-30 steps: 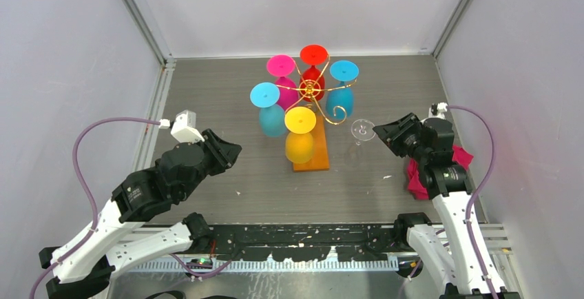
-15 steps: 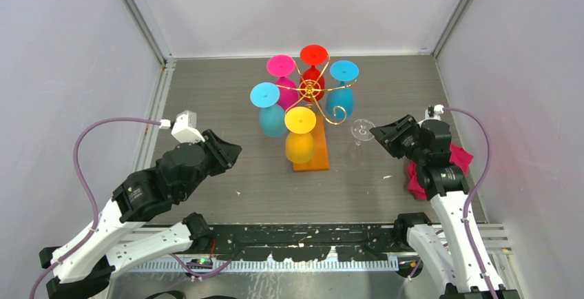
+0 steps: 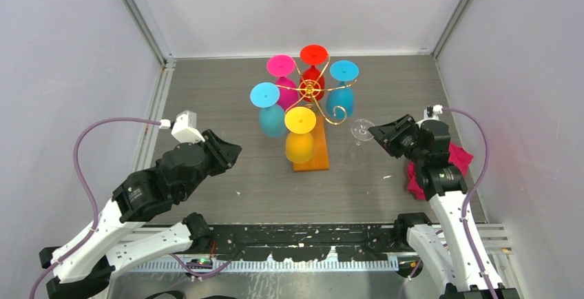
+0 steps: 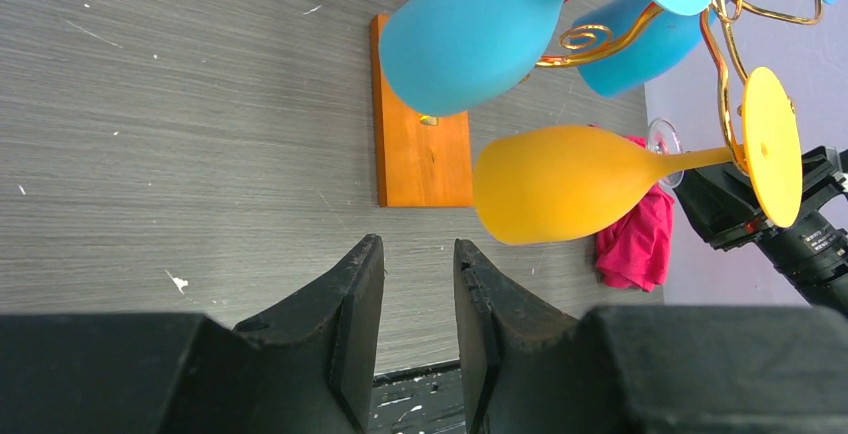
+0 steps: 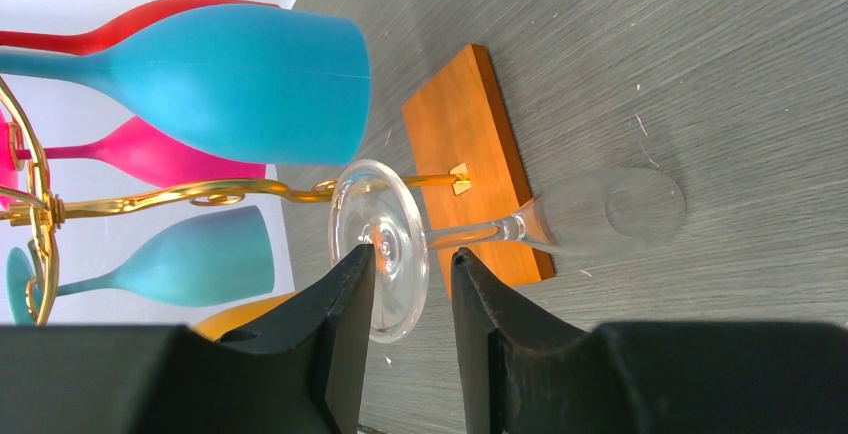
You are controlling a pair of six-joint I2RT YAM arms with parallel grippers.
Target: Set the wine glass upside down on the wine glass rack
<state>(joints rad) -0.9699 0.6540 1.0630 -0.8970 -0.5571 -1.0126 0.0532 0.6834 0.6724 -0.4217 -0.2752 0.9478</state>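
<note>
Right gripper [image 5: 412, 254] jaws flank the clear wine glass's foot rim. Directly ahead is the wine glass rack's [image 5: 470, 144] gold scroll arm [image 5: 270, 189], with the blue glass [image 5: 230, 84] just beside it. Left gripper [image 4: 418, 274] is part-open, holding nothing.

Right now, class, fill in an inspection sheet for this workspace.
Surface: grey table, lightly flecked.
Job's things: rack holds five coloured glasses, inverted; clear glass inverted beside it, not hung.
Clutter: pink cloth, right side.
Grippers: left gripper empty, jaws apart; right gripper jaws flank the clear glass's foot, grip unclear.
Cables: purple cables loop from both wrists.
Surroundings: white walls.
</note>
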